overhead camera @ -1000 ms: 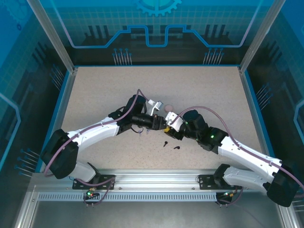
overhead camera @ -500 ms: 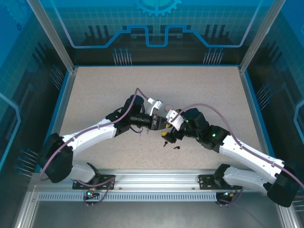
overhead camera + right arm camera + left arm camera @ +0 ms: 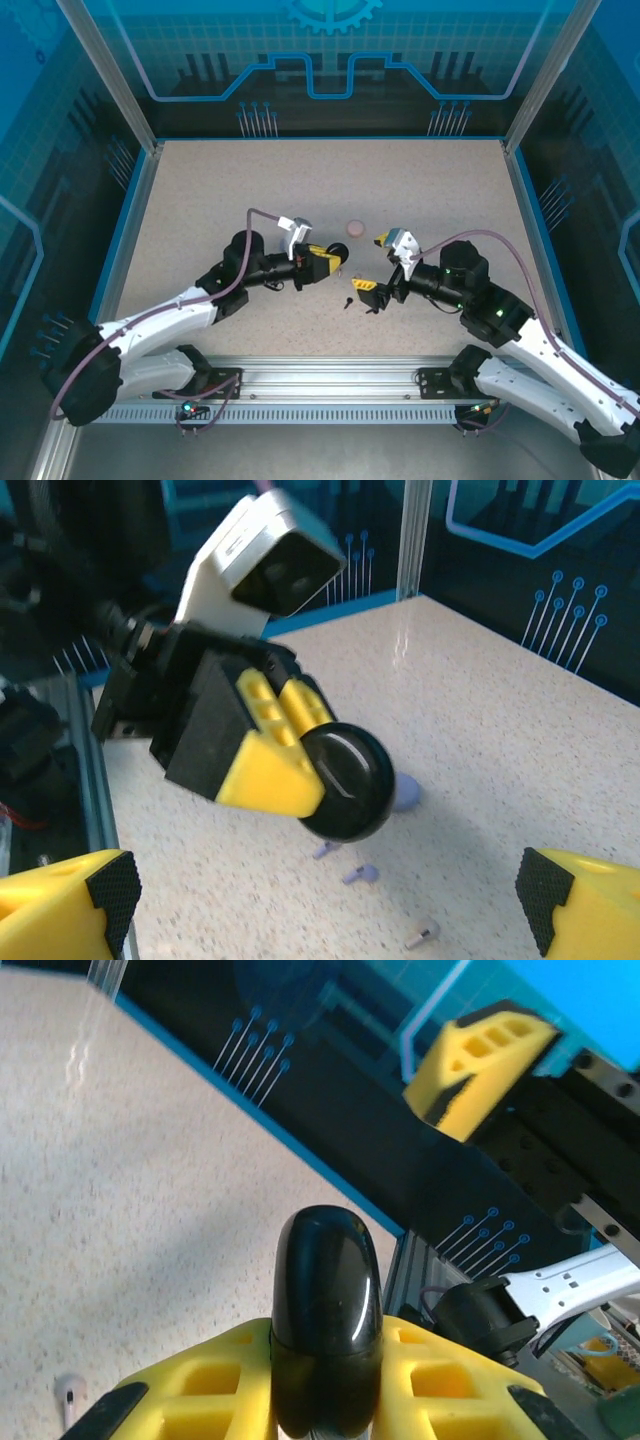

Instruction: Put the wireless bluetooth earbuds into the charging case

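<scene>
My left gripper (image 3: 335, 258) is shut on a round black charging case (image 3: 325, 1310), held on edge between its yellow fingers (image 3: 455, 1380). The right wrist view shows that case (image 3: 345, 780) closed, hanging above the table. Below it lie two lilac earbuds (image 3: 325, 850) (image 3: 362, 874) and a pale one (image 3: 422, 936). Two black earbuds (image 3: 349, 299) (image 3: 372, 308) lie close to my right gripper (image 3: 373, 264), which stands wide open with nothing between its fingers (image 3: 70, 900).
A pink round case (image 3: 355, 228) lies on the table just behind the two grippers. A lilac case (image 3: 405, 792) sits partly hidden behind the black one. The speckled table (image 3: 200, 200) is walled by blue panels on three sides.
The two grippers were together at the table's middle. The right gripper has opened and drawn back right. The left has pulled back left with the black case.
</scene>
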Tool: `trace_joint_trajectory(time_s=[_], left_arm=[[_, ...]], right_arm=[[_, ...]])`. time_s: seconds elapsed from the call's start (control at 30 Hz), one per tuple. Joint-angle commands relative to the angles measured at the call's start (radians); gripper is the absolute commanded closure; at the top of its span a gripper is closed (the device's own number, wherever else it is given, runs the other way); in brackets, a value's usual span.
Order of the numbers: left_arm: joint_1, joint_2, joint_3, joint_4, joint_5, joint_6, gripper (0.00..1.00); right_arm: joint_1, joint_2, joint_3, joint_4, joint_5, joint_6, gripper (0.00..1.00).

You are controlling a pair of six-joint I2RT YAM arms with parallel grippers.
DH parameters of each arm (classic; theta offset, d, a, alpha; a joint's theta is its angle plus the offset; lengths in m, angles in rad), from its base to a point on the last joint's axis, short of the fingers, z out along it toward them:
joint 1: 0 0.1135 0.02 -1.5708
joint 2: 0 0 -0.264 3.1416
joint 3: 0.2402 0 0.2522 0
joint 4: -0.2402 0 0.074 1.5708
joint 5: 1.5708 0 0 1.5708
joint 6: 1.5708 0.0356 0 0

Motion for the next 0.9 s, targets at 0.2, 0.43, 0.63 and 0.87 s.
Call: trace_joint_trajectory(time_s=[0.2, 0.43, 0.63, 0.87], left_arm=[[-0.006, -0.088, -0.055, 0.249, 0.05, 0.181, 0.86], [-0.007, -0.099, -0.053, 0.246, 0.082, 0.239, 0.93], [-0.007, -0.102, -0.044, 0.216, 0.096, 0.274, 0.96], [-0.007, -0.101, -0.04, 0.203, 0.1, 0.299, 0.97]], right_arm=[[-0.027, 0.097, 0.04, 0.164, -0.089, 0.169, 0.0], [-0.025, 0.154, 0.06, 0.201, -0.083, 0.199, 0.01], [-0.024, 0.16, 0.067, 0.223, -0.069, 0.204, 0.04], [-0.024, 0.184, 0.099, 0.195, -0.037, 0.181, 0.06]])
